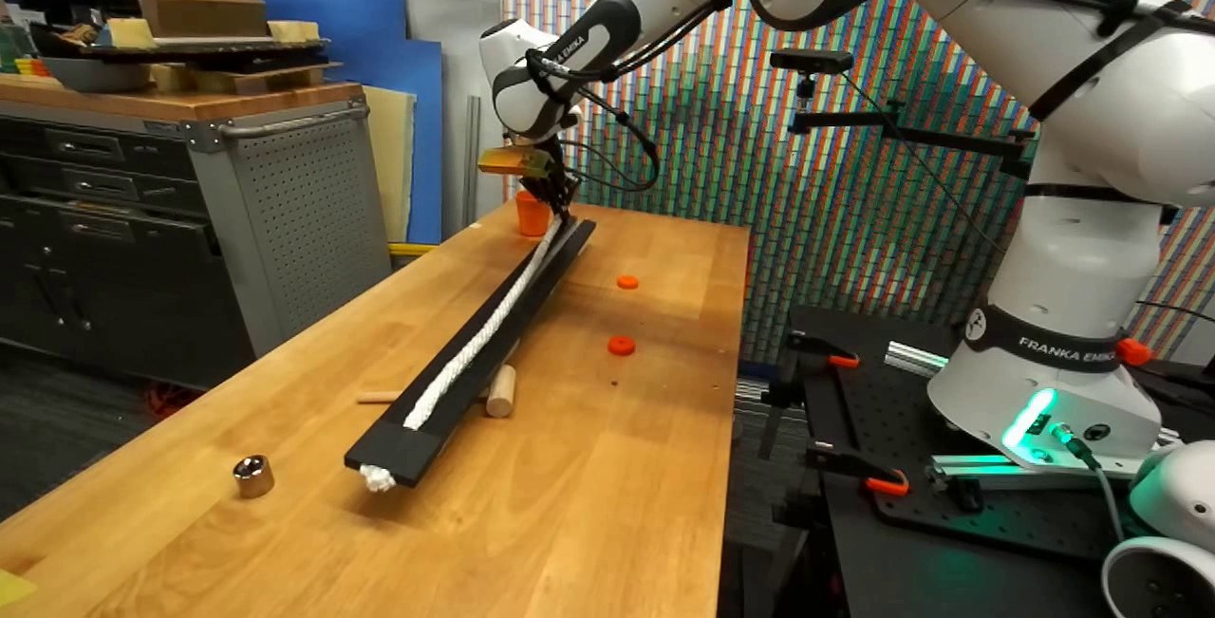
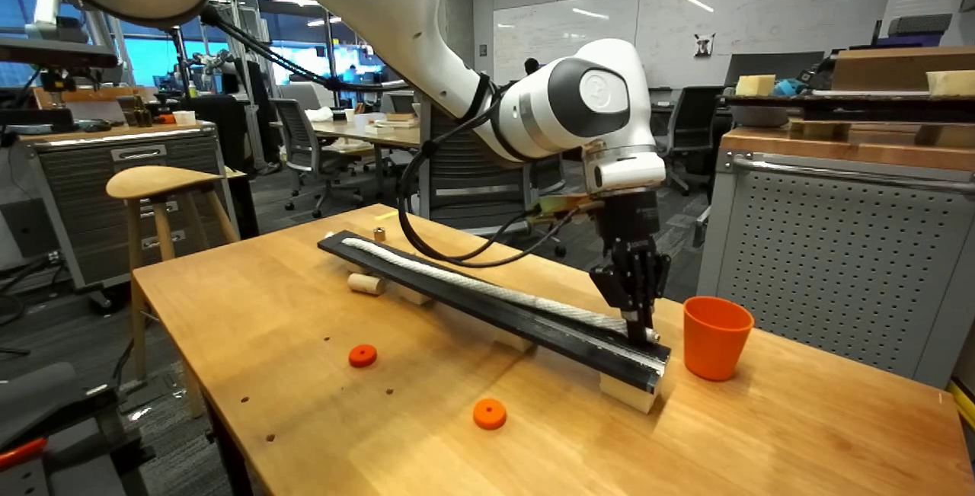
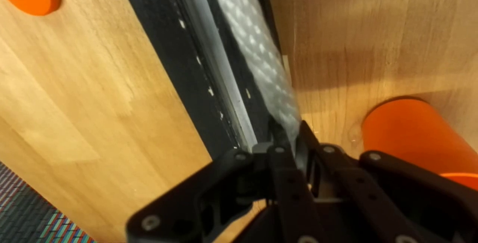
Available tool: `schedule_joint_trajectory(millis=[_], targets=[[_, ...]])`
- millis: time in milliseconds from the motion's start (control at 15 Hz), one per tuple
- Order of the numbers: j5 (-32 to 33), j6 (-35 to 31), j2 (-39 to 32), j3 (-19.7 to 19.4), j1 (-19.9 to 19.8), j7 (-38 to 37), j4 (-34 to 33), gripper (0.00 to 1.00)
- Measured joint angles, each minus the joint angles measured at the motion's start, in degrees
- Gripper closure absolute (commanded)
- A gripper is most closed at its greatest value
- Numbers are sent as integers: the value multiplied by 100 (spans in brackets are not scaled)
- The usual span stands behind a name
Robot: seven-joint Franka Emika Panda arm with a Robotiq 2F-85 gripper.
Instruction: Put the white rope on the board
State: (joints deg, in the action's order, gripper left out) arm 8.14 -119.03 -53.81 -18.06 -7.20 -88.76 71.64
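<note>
- Nearest, in an exterior view: orange disc point(image 2: 490, 418) with a small hole in its centre; lies flat on the light wooden tabletop point(image 2: 647, 450).
- A little behind: wooden block point(image 2: 628, 392); supports one end of the long, narrow black board point(image 1: 494, 352) over the tabletop.
- At the right of this end, near but not touching: orange cup point(image 2: 716, 340); stands upright.
- Over the same end: black Robotiq gripper point(image 2: 640, 331); points downward and pinches the white braided rope point(image 3: 257, 45) close to one tip, with the jaws pressed on it from both sides, as visible in the wrist view.
- White braided rope, remaining part: lies on top of the board and follows most of its length, in both exterior views; in the wrist view, runs beside a pale grey strip point(image 3: 218, 56). Directly under the gripper, touching the board or not: impossible to say.
- Farther: red-orange disc point(image 2: 362, 356); lies flat, apart from the board.
- Then: wooden dowel point(image 2: 367, 284); lies close to the far part of the board.
- At the far end of the board: frayed white tuft point(image 1: 377, 477); shows just past the edge.
- Behind the board there: small metal cylinder point(image 2: 379, 235); sits on the tabletop.
- Beyond the tabletop: grey tool cart point(image 2: 845, 244) with perforated side; stands at the right.
- Farthest: wide whiteboard point(image 2: 685, 31); covers much of the wall.
</note>
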Motion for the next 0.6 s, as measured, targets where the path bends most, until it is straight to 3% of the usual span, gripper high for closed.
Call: schedule_joint_trajectory(millis=[600], targets=[[0,-19,14,-49,-5,-177,-2,97]])
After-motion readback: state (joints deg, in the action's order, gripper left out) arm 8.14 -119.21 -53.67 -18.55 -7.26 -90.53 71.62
